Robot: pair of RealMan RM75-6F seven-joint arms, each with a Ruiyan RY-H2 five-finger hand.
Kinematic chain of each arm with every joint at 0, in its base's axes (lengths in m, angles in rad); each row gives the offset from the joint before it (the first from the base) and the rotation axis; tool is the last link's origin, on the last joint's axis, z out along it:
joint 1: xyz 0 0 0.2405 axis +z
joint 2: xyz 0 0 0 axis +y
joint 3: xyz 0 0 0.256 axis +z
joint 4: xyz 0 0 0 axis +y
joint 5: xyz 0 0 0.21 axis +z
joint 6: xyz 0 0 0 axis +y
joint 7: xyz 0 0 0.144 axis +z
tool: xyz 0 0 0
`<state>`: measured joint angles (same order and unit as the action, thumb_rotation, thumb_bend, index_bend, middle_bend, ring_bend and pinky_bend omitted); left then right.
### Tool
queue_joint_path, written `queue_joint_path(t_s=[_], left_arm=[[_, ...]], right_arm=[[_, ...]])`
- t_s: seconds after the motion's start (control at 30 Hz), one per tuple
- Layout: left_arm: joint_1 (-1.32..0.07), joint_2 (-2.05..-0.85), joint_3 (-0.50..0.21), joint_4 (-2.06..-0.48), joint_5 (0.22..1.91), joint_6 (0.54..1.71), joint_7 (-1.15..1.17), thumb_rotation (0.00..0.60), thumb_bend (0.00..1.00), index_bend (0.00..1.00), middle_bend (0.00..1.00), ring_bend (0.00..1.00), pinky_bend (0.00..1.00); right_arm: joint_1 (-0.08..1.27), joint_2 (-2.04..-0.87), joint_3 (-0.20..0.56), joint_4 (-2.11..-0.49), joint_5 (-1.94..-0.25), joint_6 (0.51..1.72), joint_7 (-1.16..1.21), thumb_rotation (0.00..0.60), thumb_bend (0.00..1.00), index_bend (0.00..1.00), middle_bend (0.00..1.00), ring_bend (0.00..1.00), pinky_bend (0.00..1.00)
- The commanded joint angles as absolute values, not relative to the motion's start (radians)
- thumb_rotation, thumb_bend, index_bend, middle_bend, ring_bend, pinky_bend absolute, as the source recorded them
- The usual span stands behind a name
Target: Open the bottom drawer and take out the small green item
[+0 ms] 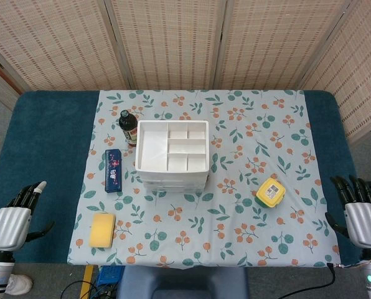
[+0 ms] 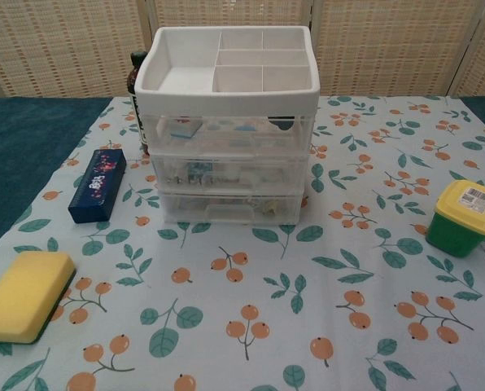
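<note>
A white plastic drawer unit (image 1: 172, 154) (image 2: 227, 122) with three clear drawers stands mid-table on the floral cloth. Its bottom drawer (image 2: 226, 208) is closed; small items show dimly through its front, and I cannot make out a green one. My left hand (image 1: 14, 219) hovers at the table's left front edge, fingers apart, holding nothing. My right hand (image 1: 360, 212) is at the right front edge, fingers apart and empty as well. Neither hand shows in the chest view. Both are far from the drawers.
A dark bottle (image 1: 128, 127) stands behind the unit's left corner. A blue box (image 1: 113, 169) (image 2: 98, 185) lies to its left, a yellow sponge (image 1: 102, 230) (image 2: 24, 295) near the front left. A green tub with a yellow lid (image 1: 270, 192) (image 2: 464, 217) sits to the right.
</note>
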<state>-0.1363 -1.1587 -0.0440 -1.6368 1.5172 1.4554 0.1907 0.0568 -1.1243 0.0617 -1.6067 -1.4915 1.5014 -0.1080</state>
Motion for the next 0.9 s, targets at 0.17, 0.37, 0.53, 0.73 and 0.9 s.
queue_joint_path(t_s=[0.17,0.37,0.53,0.73,0.9], left_arm=[[-0.145,-1.162,-0.051,-1.653,1.505,1.446,0.216,0.6,0.2,0.06,0.12,0.13,0.35],[-0.138,-1.167,-0.055,-1.667,1.5,1.466,0.226,0.6,0.2,0.07,0.12,0.14,0.35],[-0.135,-1.168,-0.06,-1.675,1.502,1.478,0.179,0.6,0.2,0.12,0.13,0.15,0.35],[-0.142,-1.156,-0.064,-1.668,1.529,1.486,0.107,0.6,0.2,0.23,0.24,0.28,0.44],[-0.167,-1.162,-0.067,-1.676,1.565,1.474,-0.004,0.6,0.2,0.29,0.36,0.38,0.58]], right_arm=[[0.06,-1.125,0.066,-1.598,-1.489,1.497,-0.099,0.6,0.3,0.06,0.11,0.04,0.04],[0.057,-1.122,0.066,-1.594,-1.495,1.505,-0.088,0.6,0.3,0.06,0.11,0.04,0.04],[0.053,-1.119,0.066,-1.592,-1.501,1.515,-0.082,0.6,0.3,0.06,0.12,0.04,0.04],[0.053,-1.111,0.074,-1.596,-1.503,1.525,-0.085,0.6,0.3,0.06,0.12,0.04,0.04],[0.061,-1.105,0.082,-1.607,-1.505,1.523,-0.094,0.6,0.3,0.06,0.12,0.04,0.04]])
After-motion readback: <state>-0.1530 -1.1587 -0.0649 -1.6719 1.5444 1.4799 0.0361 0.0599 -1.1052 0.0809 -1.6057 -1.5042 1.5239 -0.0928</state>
